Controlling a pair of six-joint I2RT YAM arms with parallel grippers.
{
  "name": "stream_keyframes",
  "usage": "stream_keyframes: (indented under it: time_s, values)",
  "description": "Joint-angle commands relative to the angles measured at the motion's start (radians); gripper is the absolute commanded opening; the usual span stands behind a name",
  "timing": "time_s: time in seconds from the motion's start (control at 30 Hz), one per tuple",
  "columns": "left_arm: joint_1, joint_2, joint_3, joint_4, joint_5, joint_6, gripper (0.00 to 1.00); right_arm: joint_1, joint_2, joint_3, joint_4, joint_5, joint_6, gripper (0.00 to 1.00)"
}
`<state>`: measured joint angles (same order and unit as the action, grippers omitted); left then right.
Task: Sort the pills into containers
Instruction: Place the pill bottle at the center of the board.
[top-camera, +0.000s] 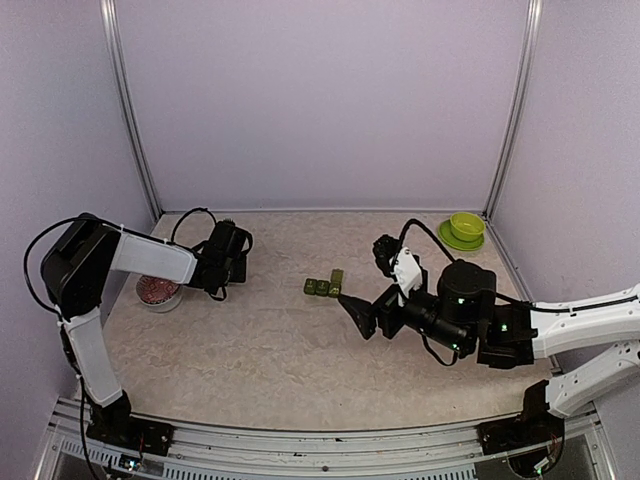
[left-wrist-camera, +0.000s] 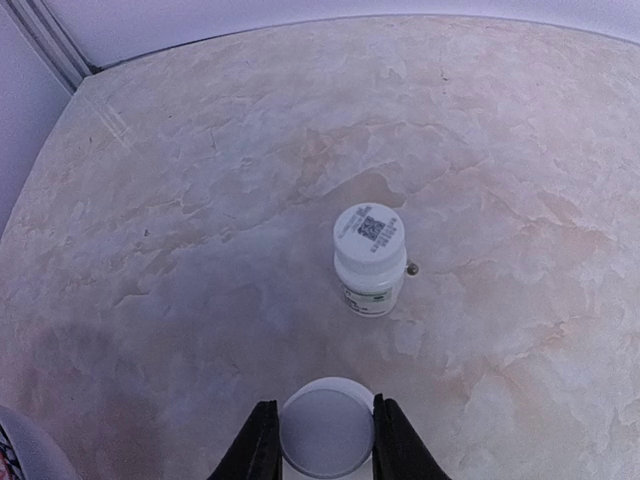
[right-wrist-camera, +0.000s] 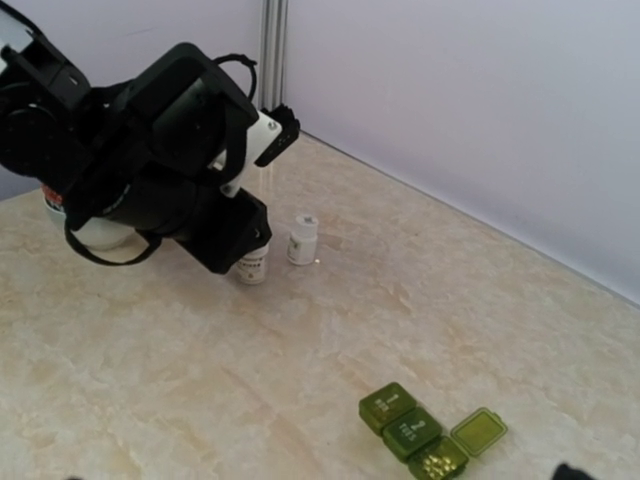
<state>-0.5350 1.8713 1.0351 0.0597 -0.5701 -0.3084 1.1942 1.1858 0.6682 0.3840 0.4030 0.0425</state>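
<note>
**Top external view.** The left gripper (top-camera: 222, 268) sits left of centre, beside a shallow dish (top-camera: 157, 292) with reddish contents. The containers (top-camera: 322, 286) lie at mid-frame on the table (top-camera: 250, 350), well apart from that gripper. The right gripper (top-camera: 358, 313) hangs just right of the strip, jaws wide with nothing between them. A careless swing from there could shove the light strip aside.

**Left wrist view.** At bottom centre, both fingers (left-wrist-camera: 258, 445) lie against the sides of a white bottle (left-wrist-camera: 327, 432); how firm the hold is cannot be told. A second bottle (left-wrist-camera: 369, 258) stands upright just above it in frame. A small speck (left-wrist-camera: 411, 268), possibly a loose pill, lies at its right. A slack hold could let the gripped bottle slip or topple, and a forward push could knock its neighbour over.

**Right wrist view.** The strip appears at lower right. Two compartments are lidded, while the third has its lid (right-wrist-camera: 478, 432) folded open and small pills (right-wrist-camera: 437, 462) inside. Any bump to the strip would likely spill these.
</note>
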Motion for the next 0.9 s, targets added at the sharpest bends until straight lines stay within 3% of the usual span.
stream_keyframes:
  time_s: [0.0, 0.37, 0.63, 0.87]
  values:
    - [0.006, 0.007, 0.016, 0.016, -0.018, 0.005, 0.34, -0.018, 0.015, -0.008, -0.002, -0.014, 0.011, 1.00]
    - [0.005, -0.071, 0.004, 0.000, 0.001, -0.022, 0.63, -0.089, 0.043, 0.022, -0.030, -0.095, 0.057, 1.00]
    - [-0.045, -0.163, -0.003, -0.001, 0.072, -0.014, 0.98, -0.245, 0.108, 0.096, -0.109, -0.272, 0.182, 1.00]
    - [-0.107, -0.170, -0.002, 0.031, 0.213, -0.019, 0.99, -0.377, 0.223, 0.153, -0.114, -0.448, 0.272, 1.00]
